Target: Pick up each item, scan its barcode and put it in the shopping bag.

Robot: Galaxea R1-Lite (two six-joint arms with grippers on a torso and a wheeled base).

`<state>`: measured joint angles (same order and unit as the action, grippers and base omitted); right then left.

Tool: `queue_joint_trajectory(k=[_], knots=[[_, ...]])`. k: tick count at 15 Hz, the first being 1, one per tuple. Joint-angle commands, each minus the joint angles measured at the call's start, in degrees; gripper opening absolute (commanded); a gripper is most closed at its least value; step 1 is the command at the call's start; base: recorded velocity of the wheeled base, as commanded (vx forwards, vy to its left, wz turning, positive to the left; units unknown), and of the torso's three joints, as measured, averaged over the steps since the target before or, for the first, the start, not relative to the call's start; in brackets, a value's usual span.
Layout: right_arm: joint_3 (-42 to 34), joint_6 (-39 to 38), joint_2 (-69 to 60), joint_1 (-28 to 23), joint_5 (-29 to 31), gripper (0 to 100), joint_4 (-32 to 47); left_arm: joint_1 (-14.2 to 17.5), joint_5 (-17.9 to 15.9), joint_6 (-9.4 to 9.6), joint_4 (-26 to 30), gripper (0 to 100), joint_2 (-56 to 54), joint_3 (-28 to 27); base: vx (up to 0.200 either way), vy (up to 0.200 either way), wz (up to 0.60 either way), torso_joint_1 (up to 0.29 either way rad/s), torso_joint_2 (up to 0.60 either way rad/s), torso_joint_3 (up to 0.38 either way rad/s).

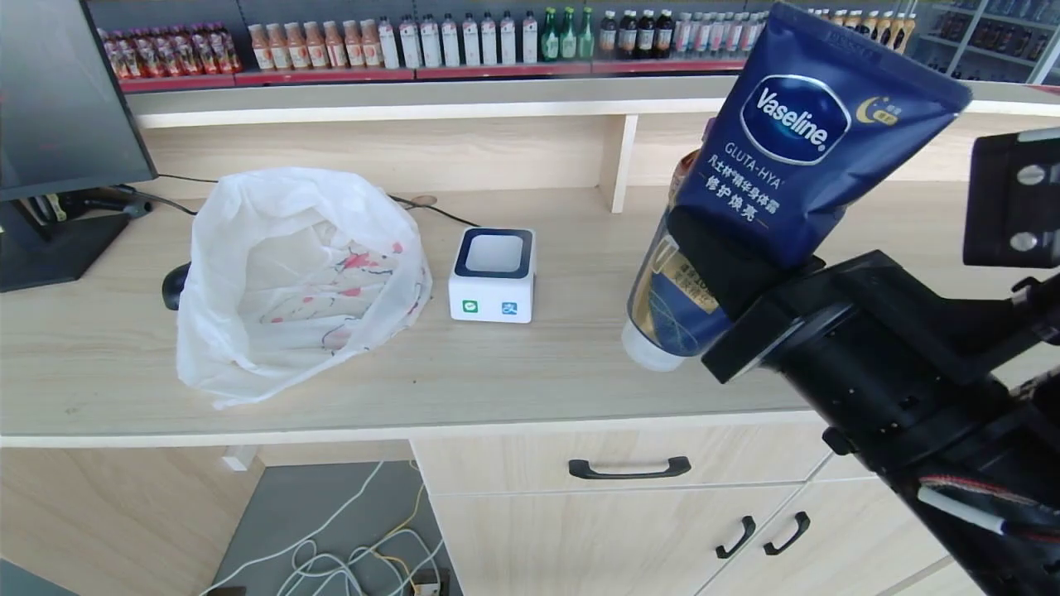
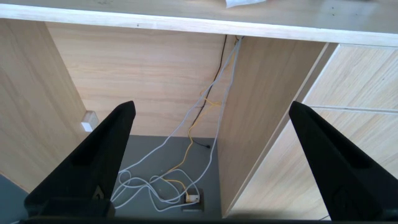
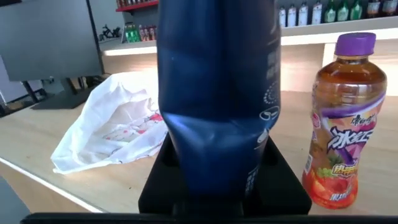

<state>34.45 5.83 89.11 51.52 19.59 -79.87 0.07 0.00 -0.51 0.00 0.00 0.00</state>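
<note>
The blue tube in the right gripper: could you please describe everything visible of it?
The blue tube is glossy soft plastic, dark blue with a white oval logo, a gold panel and a pale translucent cap. The right gripper clamps its middle, denting it; it tilts, crimped end up, cap down over the wooden counter, right of the white scanner.

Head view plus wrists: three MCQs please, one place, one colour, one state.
1. The white square scanner box stands: A in the white plastic shopping bag; B on the wooden counter, right of the bag; C on a shelf.
2. Cap of the orange drink bottle is: A green; B red; C purple.
3. The right pincer is: A shut on the dark blue squeeze tube; B open; C shut on nothing.
Answers: B, it sits beside the bag; C, right wrist view shows purple; A, tube clamped in it.
</note>
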Motion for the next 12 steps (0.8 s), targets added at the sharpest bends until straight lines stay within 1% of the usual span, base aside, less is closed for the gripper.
queue_joint_trajectory(k=[1,2,3,4,5,6,9,12], knots=[[0.3,-2.0,-0.1,-2.8,0.0,0,0.0,0.0,0.0,-0.02,0.0,100,0.0,0.0,0.0,0.0,0.0,0.0,0.0,0.0],[-0.1,-2.6,-0.2,-4.0,0.0,0,0.0,0.0,0.1,-0.02,0.0,100,0.0,0.0,0.0,0.0,0.0,0.0,0.0,0.0],[0.1,-2.8,-0.2,-7.5,-0.1,0,-0.3,0.0,0.1,-0.02,0.0,100,0.0,0.0,0.0,0.0,0.0,0.0,0.0,0.0],[0.7,-3.4,0.0,-9.8,-0.2,0,-0.6,0.0,0.0,-0.02,0.0,100,0.0,0.0,0.0,0.0,0.0,0.0,0.0,0.0],[2.3,-3.8,0.3,-10.8,-0.2,0,-1.2,0.0,0.1,-0.02,0.0,100,0.0,0.0,0.0,0.0,0.0,0.0,0.0,0.0],[4.0,-3.9,0.7,-10.8,-0.3,0,-1.2,0.0,0.1,-0.02,0.0,100,0.0,0.0,0.0,0.0,0.0,0.0,0.0,0.0],[4.7,-3.9,1.2,-10.8,-0.3,0,-1.4,0.0,0.1,-0.02,0.0,100,0.0,0.0,0.0,0.0,0.0,0.0,0.0,0.0],[4.7,-3.8,1.0,-10.8,-0.3,0,-2.0,0.0,0.1,-0.02,0.1,100,0.0,0.0,0.0,0.2,0.0,0.002,0.01,0.004]])
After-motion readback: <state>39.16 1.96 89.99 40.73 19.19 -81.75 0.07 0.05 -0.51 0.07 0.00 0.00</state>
